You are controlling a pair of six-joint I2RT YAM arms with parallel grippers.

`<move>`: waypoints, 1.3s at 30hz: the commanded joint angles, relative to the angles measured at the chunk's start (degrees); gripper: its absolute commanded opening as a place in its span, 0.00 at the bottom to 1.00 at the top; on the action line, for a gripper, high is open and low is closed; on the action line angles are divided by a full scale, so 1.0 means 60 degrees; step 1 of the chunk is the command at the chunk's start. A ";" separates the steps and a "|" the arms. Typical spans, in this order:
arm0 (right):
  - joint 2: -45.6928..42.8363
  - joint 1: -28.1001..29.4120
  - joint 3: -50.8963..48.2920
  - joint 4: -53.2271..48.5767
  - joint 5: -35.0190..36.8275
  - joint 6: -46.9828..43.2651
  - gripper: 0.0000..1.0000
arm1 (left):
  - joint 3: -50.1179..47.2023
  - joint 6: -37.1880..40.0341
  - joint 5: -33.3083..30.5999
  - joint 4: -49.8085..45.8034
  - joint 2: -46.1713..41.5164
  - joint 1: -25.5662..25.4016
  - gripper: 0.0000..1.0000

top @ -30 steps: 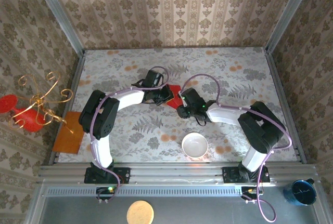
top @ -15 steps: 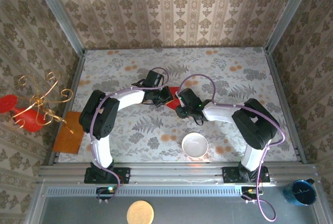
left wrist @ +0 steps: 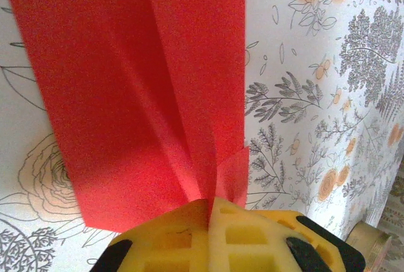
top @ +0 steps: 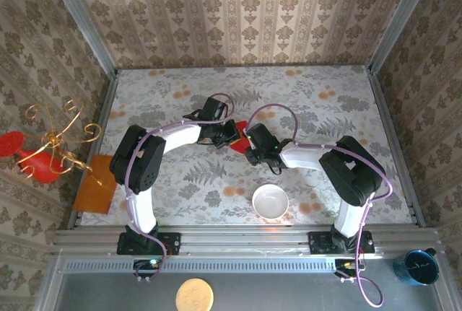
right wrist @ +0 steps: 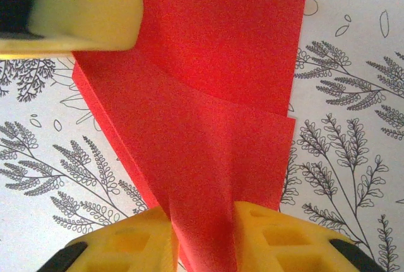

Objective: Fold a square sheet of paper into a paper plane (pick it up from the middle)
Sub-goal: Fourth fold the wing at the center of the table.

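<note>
The square sheet of paper [top: 238, 146] is bright red, partly folded, lying mid-table with both grippers over it. In the left wrist view the paper [left wrist: 139, 82] shows layered flaps with creases running down into my left gripper [left wrist: 211, 204], which is shut on a pinched edge. In the right wrist view a raised ridge of the paper [right wrist: 221, 95] runs between the yellow fingers of my right gripper [right wrist: 202, 212], both pads against it. A yellow finger of the left gripper [right wrist: 82, 7] shows at the top left there. From above, the left gripper [top: 229, 134] and right gripper [top: 250, 146] almost meet.
A white bowl [top: 270, 200] stands near the front, just below the right arm. An orange-brown board [top: 95, 183] lies at the left edge, next to a red ornament with gold wire [top: 43, 154]. A blue cup [top: 420, 265] and a round disc [top: 194, 296] sit outside the table.
My right gripper has slid a little left towards the left gripper and its jaws have narrowed onto the paper ridge. Less red shows between the grippers. The left arm has stayed still.
</note>
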 commanded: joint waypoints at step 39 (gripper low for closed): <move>0.0681 -0.1696 -0.0260 0.0595 -0.5678 0.1826 0.07 | -0.2354 0.0603 0.0053 0.2211 -0.1890 0.0587 0.41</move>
